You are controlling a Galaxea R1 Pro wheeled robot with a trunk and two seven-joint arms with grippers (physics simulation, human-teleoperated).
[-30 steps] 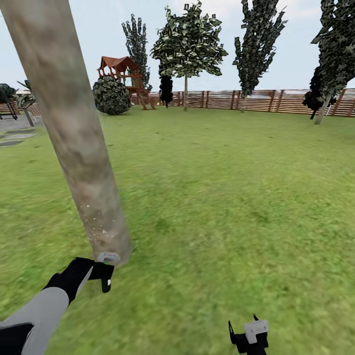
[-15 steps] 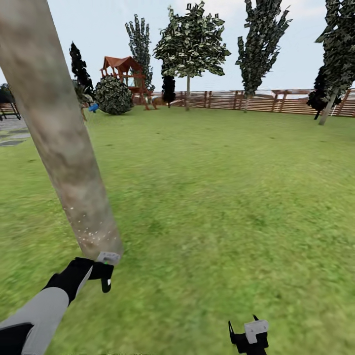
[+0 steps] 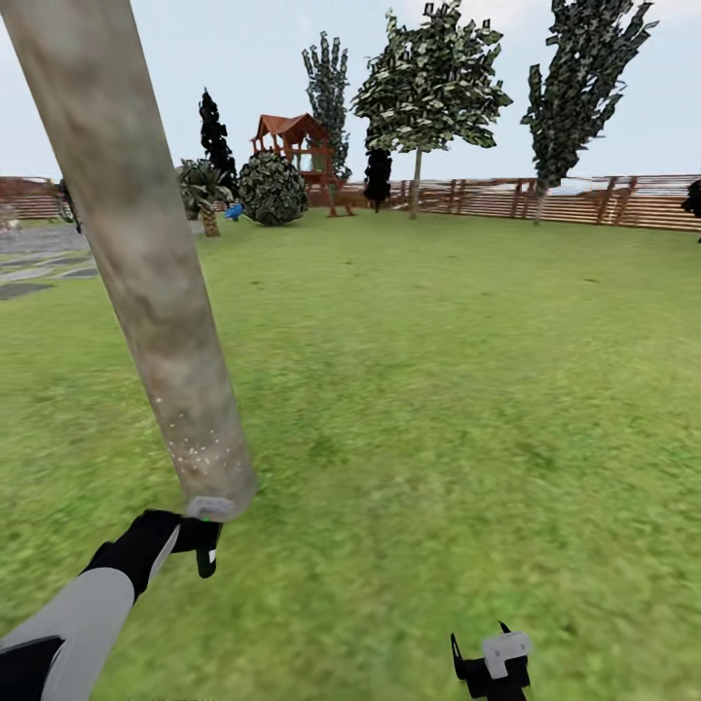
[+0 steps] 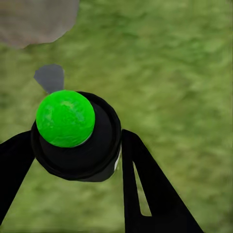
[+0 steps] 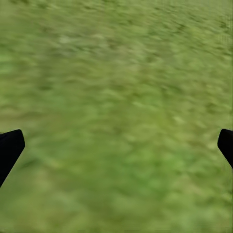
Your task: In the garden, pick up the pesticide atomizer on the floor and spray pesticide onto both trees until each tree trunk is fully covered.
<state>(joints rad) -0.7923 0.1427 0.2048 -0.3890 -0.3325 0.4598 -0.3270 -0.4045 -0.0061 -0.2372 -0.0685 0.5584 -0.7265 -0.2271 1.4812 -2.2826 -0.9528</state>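
A thick, leaning, pale grey-brown mottled tree trunk (image 3: 146,263) runs from the upper left down to its base on the lawn, and its base (image 4: 34,19) also appears in the left wrist view. Whitish pesticide specks (image 3: 195,453) dot its lowest part. My left gripper (image 3: 200,540) is shut on the pesticide atomizer (image 4: 73,145), a black can with a bright green round top (image 4: 65,118) and a grey nozzle (image 3: 211,508) right at the trunk's foot. My right gripper (image 3: 492,662) hangs open and holds nothing over the grass, with its fingertips (image 5: 9,148) far apart. The second thick-trunked tree is out of view.
Green lawn (image 3: 438,389) stretches ahead to a brown slat fence (image 3: 584,200). Far back stand a wooden play tower (image 3: 292,146), a round bush (image 3: 273,190), dark cone trees and a thin-trunked leafy tree (image 3: 428,88). Grey paving (image 3: 39,263) lies at the left.
The whole picture has slid to the right, so the camera has turned left. More paving and fence show at the left. Both arms keep their places in the picture, with the atomizer held.
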